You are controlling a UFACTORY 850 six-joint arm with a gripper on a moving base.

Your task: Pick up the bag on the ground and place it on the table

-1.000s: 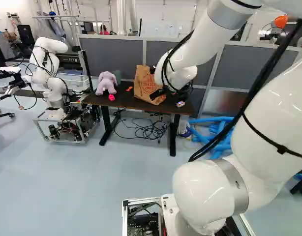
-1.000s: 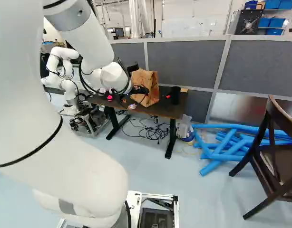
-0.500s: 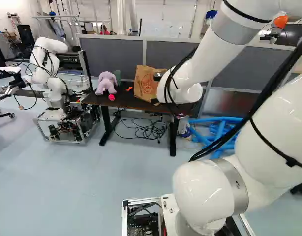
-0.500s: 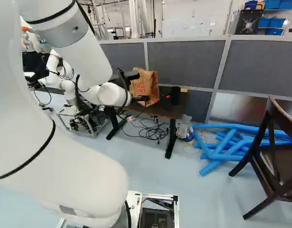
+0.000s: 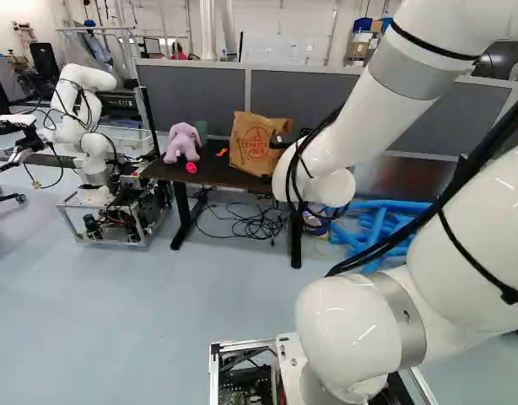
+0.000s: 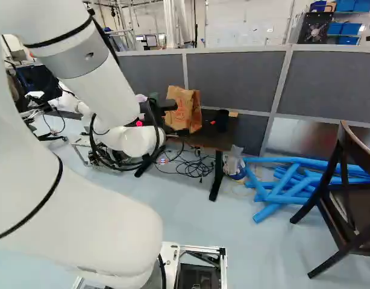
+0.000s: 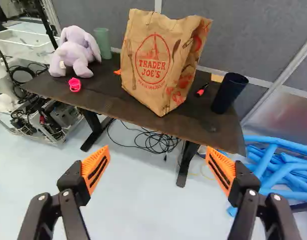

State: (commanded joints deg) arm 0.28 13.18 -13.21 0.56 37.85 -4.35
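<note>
- While the arm point(image 5: 411, 78) leans in from the right of the left base view, one brown paper bag point(image 5: 252, 150) stands upright on the bench point(image 5: 210, 176), its mouth upward. It is on the bench, not on the ground, so the placing looks done. One lilac plush animal point(image 5: 182, 142) sits on the same top.
- Where the right base view shows the bag's side, the paper is creased, so I judge it light if empty, stiff enough to stand but easily crumpled or torn. Its contents cannot be told. One wooden chair point(image 6: 349, 195) stands well apart; several blue tubes point(image 6: 278, 195) overlap too much to count.
- As the wrist view shows, the claw point(image 7: 157, 164) is released, its two orange pads point(image 7: 95, 170) wide apart with nothing between them, the bag ahead. Should it need lifting again, a gentle pinch on the upper rim, away from the bottom corners, would suit; paper may slip or fold under a hard squeeze. I count two cups, one green point(image 7: 102, 43) and one dark point(image 7: 229, 93), one pink toy point(image 7: 74, 84) and one red-and-black marker point(image 7: 202, 89).
</note>
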